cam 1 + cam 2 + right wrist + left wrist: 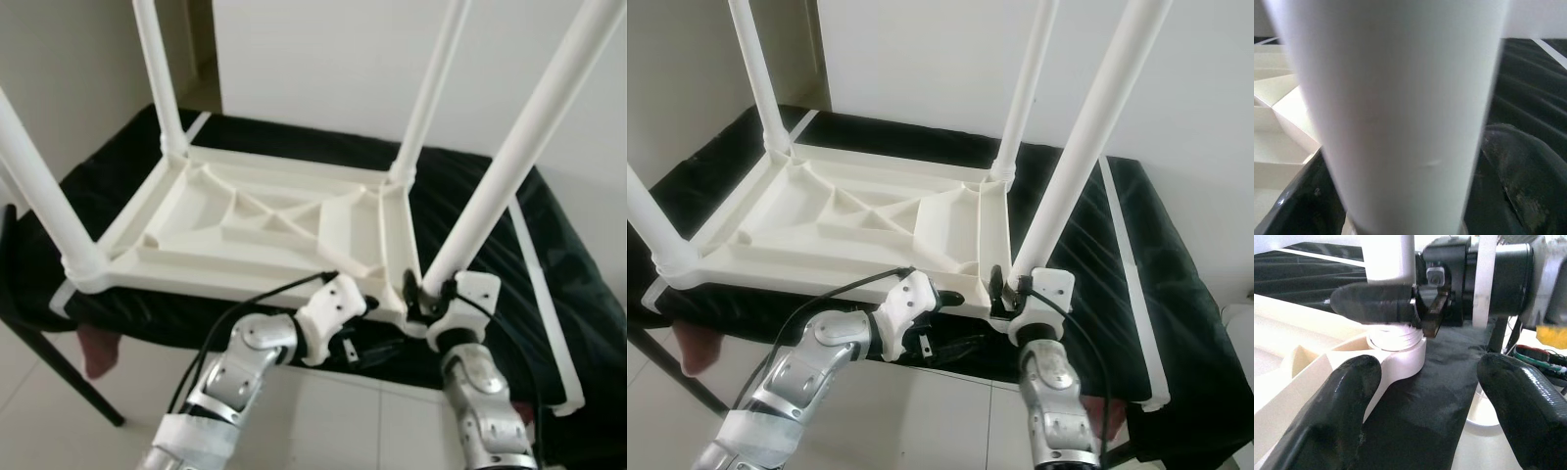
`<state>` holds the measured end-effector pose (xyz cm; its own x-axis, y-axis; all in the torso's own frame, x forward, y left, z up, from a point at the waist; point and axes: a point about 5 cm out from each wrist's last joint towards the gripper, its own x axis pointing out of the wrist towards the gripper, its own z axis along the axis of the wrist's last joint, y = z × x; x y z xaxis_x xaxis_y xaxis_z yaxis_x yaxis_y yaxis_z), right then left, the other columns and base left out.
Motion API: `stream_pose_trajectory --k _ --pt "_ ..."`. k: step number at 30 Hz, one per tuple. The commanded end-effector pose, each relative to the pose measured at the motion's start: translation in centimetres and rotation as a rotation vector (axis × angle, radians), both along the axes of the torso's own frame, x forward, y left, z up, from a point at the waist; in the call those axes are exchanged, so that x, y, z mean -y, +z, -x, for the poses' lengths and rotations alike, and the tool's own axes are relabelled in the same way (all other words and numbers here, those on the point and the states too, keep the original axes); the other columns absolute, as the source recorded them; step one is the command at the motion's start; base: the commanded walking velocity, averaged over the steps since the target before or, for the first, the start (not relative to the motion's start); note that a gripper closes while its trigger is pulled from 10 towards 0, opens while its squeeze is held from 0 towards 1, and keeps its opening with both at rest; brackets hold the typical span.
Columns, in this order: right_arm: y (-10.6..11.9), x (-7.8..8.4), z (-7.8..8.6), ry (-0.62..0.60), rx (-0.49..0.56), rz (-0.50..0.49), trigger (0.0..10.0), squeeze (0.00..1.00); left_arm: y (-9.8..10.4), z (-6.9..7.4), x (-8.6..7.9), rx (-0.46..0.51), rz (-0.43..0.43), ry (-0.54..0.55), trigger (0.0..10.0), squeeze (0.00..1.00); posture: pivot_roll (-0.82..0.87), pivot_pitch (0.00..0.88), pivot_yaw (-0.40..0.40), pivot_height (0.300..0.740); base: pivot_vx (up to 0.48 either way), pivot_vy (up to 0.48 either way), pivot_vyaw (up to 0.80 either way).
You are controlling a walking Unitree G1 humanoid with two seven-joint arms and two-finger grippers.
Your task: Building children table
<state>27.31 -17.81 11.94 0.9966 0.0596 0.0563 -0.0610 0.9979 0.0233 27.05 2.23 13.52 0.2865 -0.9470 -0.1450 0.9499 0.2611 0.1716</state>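
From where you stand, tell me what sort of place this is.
Probably a room in a home: pale floor tiles, plain white walls, and a black-covered bed or bench bearing the upturned white children's table, whose leg the right gripper clasps.

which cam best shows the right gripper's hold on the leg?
Left wrist view: right gripper sits at the leg base, one finger across it above the threaded socket. Eye views show it small; the right wrist view shows mostly blurred leg.
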Motion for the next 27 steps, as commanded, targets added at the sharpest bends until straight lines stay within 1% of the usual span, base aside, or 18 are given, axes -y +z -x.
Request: stream_pose_trajectory --k 1,2,3,5,6,10,11,12,13,14,15,16,18,24,25,27 --pt "0.0 0.2 -0.3 0.104 -0.01 0.028 10.0 0.0 0.2 -0.3 0.1 0.011 0.001 0.036 10.0 0.0 0.0 0.0 -0.049 0.74 0.0 0.0 0.0" --pt "0.0 0.3 -0.4 0.154 -0.014 0.052 10.0 0.0 0.2 -0.3 0.1 0.012 0.001 0.036 10.0 0.0 0.0 0.0 -0.048 0.74 0.0 0.0 0.0" --pt "0.0 0.3 -0.4 0.154 -0.014 0.052 10.0 0.0 0.2 -0.3 0.1 0.012 0.001 0.036 10.0 0.0 0.0 0.0 -0.048 0.74 0.0 0.0 0.0" --pt "0.0 0.3 -0.6 0.223 -0.02 0.086 10.0 0.0 0.2 -0.3 0.1 0.013 0.001 0.036 10.0 0.0 0.01 0.0 -0.049 0.74 0.0 0.0 0.0" --pt "0.0 0.3 -0.6 0.223 -0.02 0.086 10.0 0.0 0.2 -0.3 0.1 0.013 0.001 0.036 10.0 0.0 0.01 0.0 -0.049 0.74 0.0 0.0 0.0" --pt "-0.5 0.5 -1.0 0.348 -0.051 0.126 10.0 0.0 0.2 -0.4 0.1 0.014 -0.001 0.04 10.0 0.0 0.01 0.0 -0.048 0.74 0.0 0.0 0.0" --pt "-0.5 0.5 -1.0 0.348 -0.051 0.126 10.0 0.0 0.2 -0.4 0.1 0.014 -0.001 0.04 10.0 0.0 0.01 0.0 -0.048 0.74 0.0 0.0 0.0" --pt "-0.6 0.4 -1.0 0.379 -0.061 0.133 9.5 0.0 0.2 -0.4 0.1 0.015 0.0 0.039 10.0 0.0 0.01 0.0 -0.05 0.74 0.0 0.0 0.0" --pt "-0.6 0.4 -1.0 0.379 -0.061 0.133 9.5 0.0 0.2 -0.4 0.1 0.015 0.0 0.039 10.0 0.0 0.01 0.0 -0.05 0.74 0.0 0.0 0.0" --pt "-0.8 0.5 -1.1 0.403 -0.076 0.135 1.4 0.0 0.2 -0.4 0.1 0.016 0.0 0.041 10.0 0.0 0.01 0.0 -0.051 0.74 0.0 0.0 0.0" --pt "-0.9 0.6 -1.2 0.408 -0.083 0.136 1.4 0.0 0.2 -0.4 0.1 0.017 0.0 0.042 10.0 0.0 0.01 0.0 -0.051 0.74 0.0 0.0 0.0" --pt "-1.0 0.6 -1.2 0.412 -0.085 0.133 0.0 0.0 0.2 -0.4 0.1 0.016 0.0 0.044 10.0 0.0 0.01 0.0 -0.053 0.74 0.0 0.0 0.0" --pt "-1.0 0.7 -1.2 0.425 -0.088 0.145 0.0 0.0 0.3 -0.4 0.0 0.015 0.002 0.047 10.0 0.0 0.02 0.0 -0.056 0.74 0.0 0.0 0.0" --pt "-1.3 1.1 -1.1 0.432 -0.098 0.136 0.0 0.0 0.2 -0.4 -0.1 0.015 0.001 0.052 10.0 0.0 0.02 0.0 -0.058 0.74 0.0 0.0 0.0" --pt "-1.3 1.1 -1.1 0.432 -0.105 0.133 1.1 0.0 0.2 -0.4 -0.1 0.015 0.002 0.052 10.0 0.0 0.02 0.0 -0.057 0.74 0.0 0.0 0.0" --pt "-1.3 1.1 -1.1 0.432 -0.105 0.133 1.1 0.0 0.2 -0.4 -0.1 0.015 0.002 0.052 10.0 0.0 0.02 0.0 -0.057 0.74 0.0 0.0 0.0"
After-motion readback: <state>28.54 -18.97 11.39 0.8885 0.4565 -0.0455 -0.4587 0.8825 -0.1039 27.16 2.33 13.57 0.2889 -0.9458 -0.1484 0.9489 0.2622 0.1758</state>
